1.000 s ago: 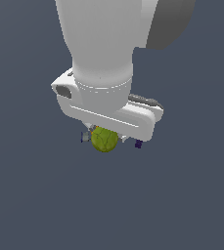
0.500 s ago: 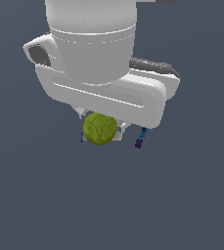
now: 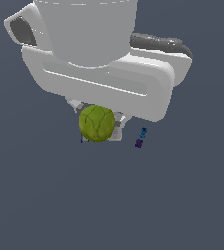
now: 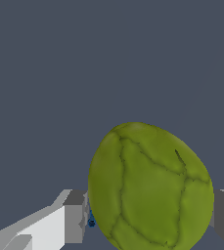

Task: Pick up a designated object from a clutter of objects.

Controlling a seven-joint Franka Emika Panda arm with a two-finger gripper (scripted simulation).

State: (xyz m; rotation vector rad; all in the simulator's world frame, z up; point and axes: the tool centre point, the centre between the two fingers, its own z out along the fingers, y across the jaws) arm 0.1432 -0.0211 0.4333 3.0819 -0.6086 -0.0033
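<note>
While the arm fills the upper half of the exterior view, its gripper (image 3: 98, 128) is clenched on the yellow-green pear-shaped fruit (image 3: 97, 123), which sits directly under the white hand body. Fruit skin is dull, mottled, crossed by thin dark lines. In the wrist view the fruit (image 4: 150, 188) lies between the two grey fingers (image 4: 74, 215), touching both, with the finger on the other side only partly in frame. A small blue piece (image 4: 91, 219) shows in the gap between one finger and the fruit; what it belongs to cannot be told. In the exterior view a tiny blue piece (image 3: 143, 132) and a tiny purple piece (image 3: 138, 143) sit close together, toward the exterior view's right of the fruit and apart from it. Background is plain dark grey-blue; whether the fruit is clear of any surface cannot be told.
</note>
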